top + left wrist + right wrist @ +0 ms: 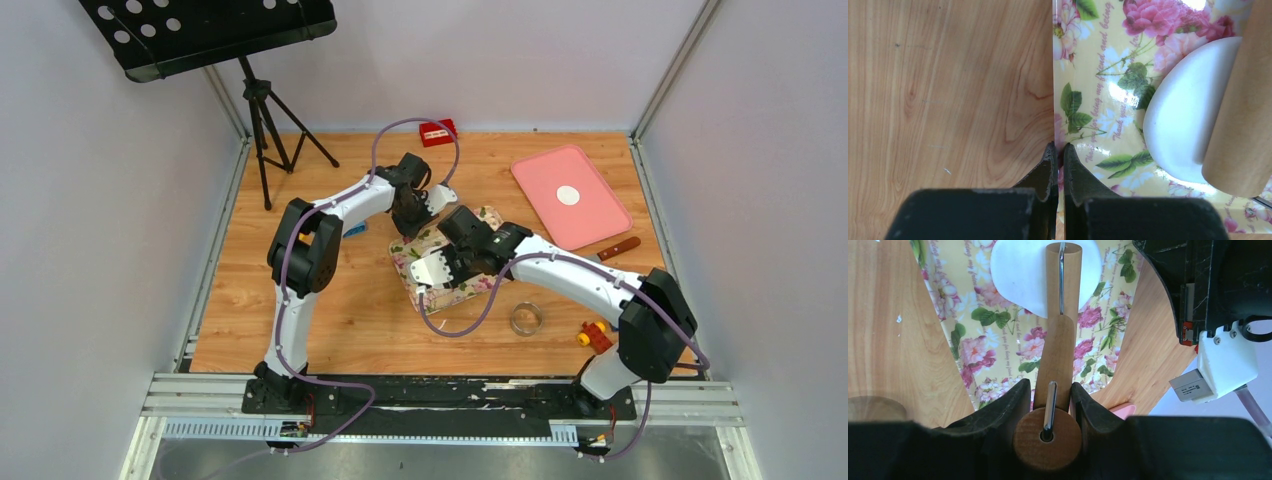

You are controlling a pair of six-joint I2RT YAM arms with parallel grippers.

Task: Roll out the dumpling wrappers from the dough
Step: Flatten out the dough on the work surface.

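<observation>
Rolling pin (1058,350) on dough (1018,275), gripped by right gripper (1048,390) (left gripper (1059,150) closed)

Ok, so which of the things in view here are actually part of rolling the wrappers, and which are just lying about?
For the job: dough, rolling pin, floral mat, ring cutter, pink tray, wrapper on it.
Lying about: red block, yellow-and-red toy, brown-handled tool, music stand.

Smooth, matte white dough (1183,125) on a glossy floral mat (1098,60); bare wooden rolling pin (1058,360); smooth wood-grain tabletop (948,100).
</observation>
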